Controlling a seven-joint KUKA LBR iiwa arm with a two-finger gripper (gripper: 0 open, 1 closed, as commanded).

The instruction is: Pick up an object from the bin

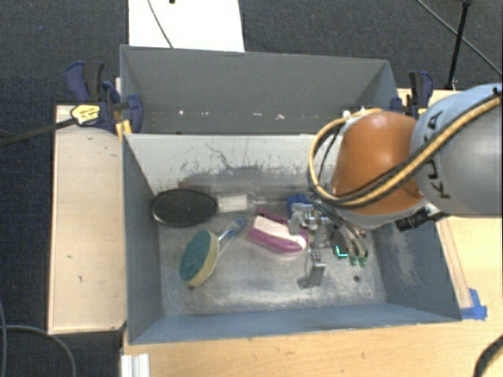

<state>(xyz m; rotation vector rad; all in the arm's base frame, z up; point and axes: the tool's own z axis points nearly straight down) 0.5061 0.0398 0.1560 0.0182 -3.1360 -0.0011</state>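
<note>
Found end effector (314,269) low over bin (251,285) floor, just right of purple-white block (277,235) at mid-floor; could not tell whether spread or pressed together. Judged block light, stiff, probably slick; best pinched across its narrow width.

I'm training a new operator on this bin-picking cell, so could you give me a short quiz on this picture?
1. True or false: the gripper holds the black oval brush.
2. Which of these lies nearest the gripper in the bin? A: the round teal scrubber. B: the purple-and-white thing. C: the black oval brush.
3. Fill in: the arm reaches in from the view's ____ side.

Key
1. False. The brush lies apart from the gripper, at the left of the bin.
2. B
3. right
</note>
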